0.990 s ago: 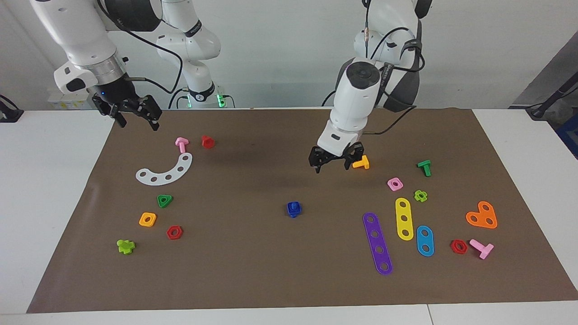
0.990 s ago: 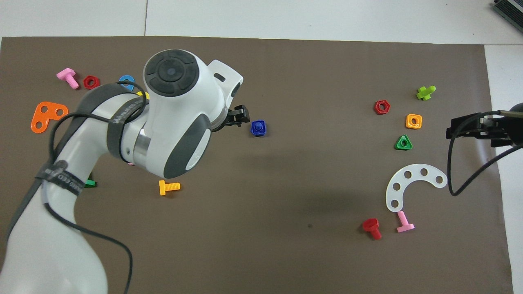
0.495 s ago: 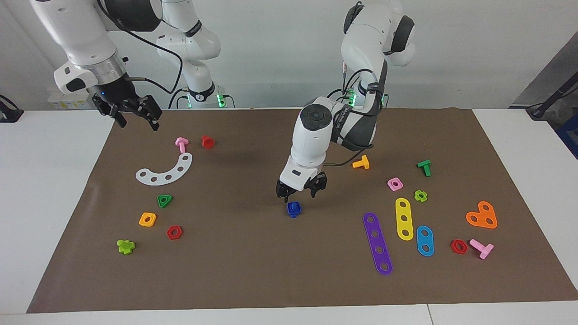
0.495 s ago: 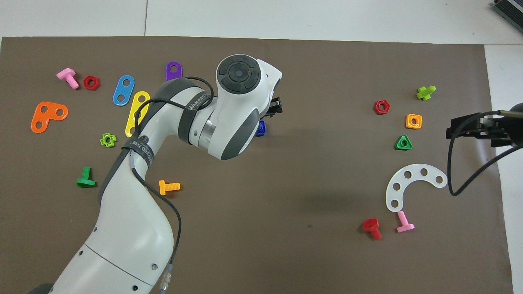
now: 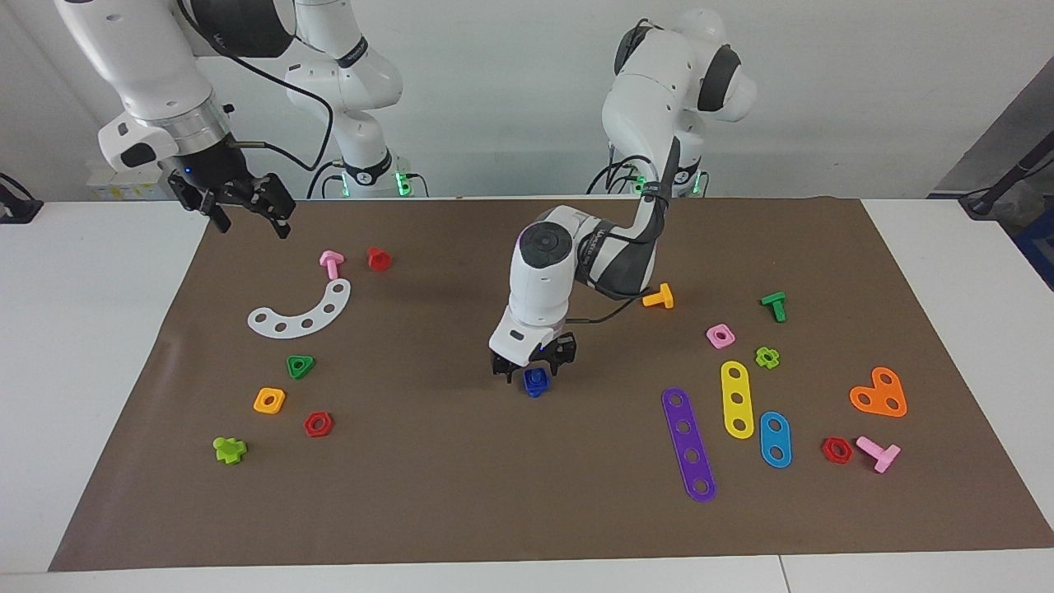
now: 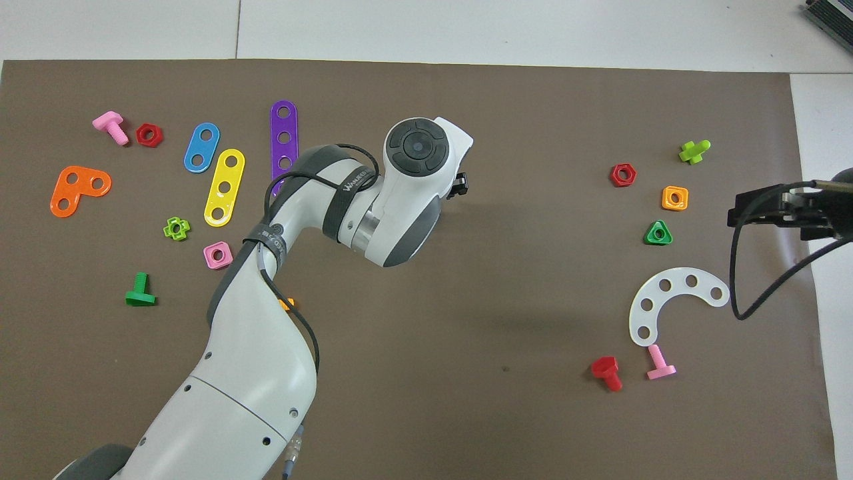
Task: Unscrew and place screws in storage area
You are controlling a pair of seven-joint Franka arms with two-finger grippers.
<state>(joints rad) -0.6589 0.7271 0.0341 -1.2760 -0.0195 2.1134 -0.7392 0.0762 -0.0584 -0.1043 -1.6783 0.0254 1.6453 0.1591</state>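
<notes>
Here my left gripper (image 5: 533, 368) was down at the blue screw (image 5: 536, 381) in the middle of the brown paper (image 5: 461, 494); its fingers stood on either side of the screw's top, partly closed, and I could not tell whether they had pinched it yet; from overhead my own wrist hid the screw entirely. The screw sat upright in its blue nut, well apart from the other pieces; the orange bolt (image 5: 659, 297) lay nearer to me, toward my left arm's end, and the purple strip (image 5: 688, 444) lay farther out. My right gripper (image 5: 244, 210) waited with its fingers wide apart and empty, over the paper's edge at my right arm's end, near the green triangle nut.
</notes>
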